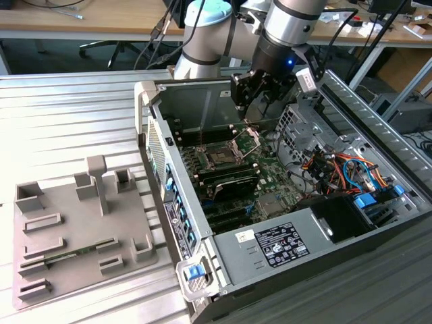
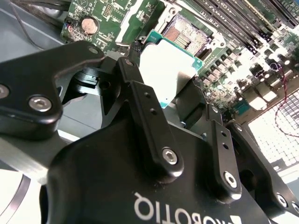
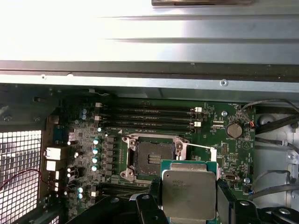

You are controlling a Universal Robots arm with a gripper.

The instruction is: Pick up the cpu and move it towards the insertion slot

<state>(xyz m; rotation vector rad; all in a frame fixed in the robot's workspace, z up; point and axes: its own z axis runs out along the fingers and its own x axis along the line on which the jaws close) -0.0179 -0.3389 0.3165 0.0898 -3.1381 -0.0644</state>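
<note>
I have the cpu (image 3: 189, 193) clamped edge-on between the two fingers of the gripper (image 2: 164, 91), which are closed only as far as the chip's width; its silvery top faces the first wrist view and in the second wrist view it shows as a pale square ahead of the black fingers (image 2: 140, 88). It hangs inside the computer case (image 1: 202, 101), above the motherboard (image 3: 219, 126) and clear of it, just beside the insertion slot (image 3: 152, 156) but not yet over it. In the exterior view the gripper (image 1: 260, 91) sits near the case's rear wall, over the socket (image 1: 221, 156) area.

To do this step well, I judge the chip must stay flat and square to the socket frame: keep its sides parallel to the silver frame, carry it sideways at this height, and avoid any tilt, since a corner dipping first could catch the frame or the pins below.

Room is mixed. The raised bracket (image 1: 248, 138) stands at the socket's edge nearest the gripper, so I would watch the fingers against it. The memory slots (image 3: 149, 116) run along the socket's far side, towards the case wall, and sit low. The drive cage (image 1: 304, 125) and wiring (image 1: 337, 169) lie towards the exterior view's right, near the arm's wrist. Above the board the space looks open.
</note>
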